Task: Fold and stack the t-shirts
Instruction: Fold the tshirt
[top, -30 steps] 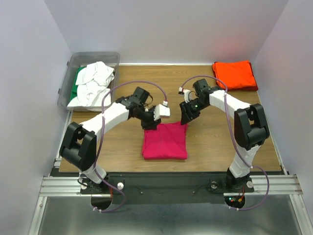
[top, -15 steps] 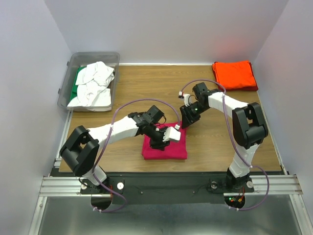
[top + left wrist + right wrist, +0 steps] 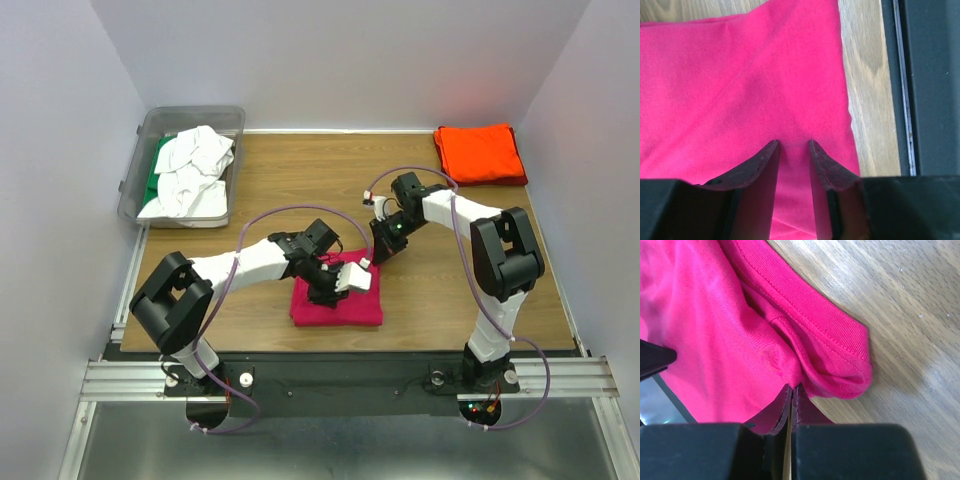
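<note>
The folded pink t-shirt (image 3: 337,303) lies by the table's (image 3: 300,180) front edge, with bare wood behind it and on both sides. The left gripper (image 3: 792,145) presses on its top with fingers apart. The right gripper (image 3: 791,388) is pinched tight on its far right corner.

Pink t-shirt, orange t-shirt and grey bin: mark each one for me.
pink t-shirt (image 3: 335,308): top external view, bare near half of the folded cloth.
orange t-shirt (image 3: 480,153): top external view, middle of the fold.
grey bin (image 3: 134,178): top external view, its left wall.
</note>
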### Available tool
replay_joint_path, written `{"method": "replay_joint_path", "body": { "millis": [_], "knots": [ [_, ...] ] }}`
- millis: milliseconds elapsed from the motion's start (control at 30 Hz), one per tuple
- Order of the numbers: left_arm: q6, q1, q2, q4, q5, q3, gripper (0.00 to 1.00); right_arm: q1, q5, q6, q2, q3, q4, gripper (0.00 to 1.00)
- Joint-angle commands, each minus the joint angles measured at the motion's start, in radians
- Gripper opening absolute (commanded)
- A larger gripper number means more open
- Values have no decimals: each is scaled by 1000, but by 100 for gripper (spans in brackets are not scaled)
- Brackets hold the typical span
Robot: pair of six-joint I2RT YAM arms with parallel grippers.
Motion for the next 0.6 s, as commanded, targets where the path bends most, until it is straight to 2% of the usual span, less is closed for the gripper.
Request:
{"method": "replay_joint_path", "body": {
  "millis": [0, 200, 567],
  "knots": [
    [6, -5, 7, 3, 1, -29, 38, 6, 5, 1, -51, 42, 15, 1],
    [29, -5, 14, -14, -4, -47, 28, 4, 43, 7, -66, 99, 12, 1],
    [47, -5, 31, -18, -5, -70, 26, -13, 127, -4, 52, 133, 49, 1]
  ]
}}
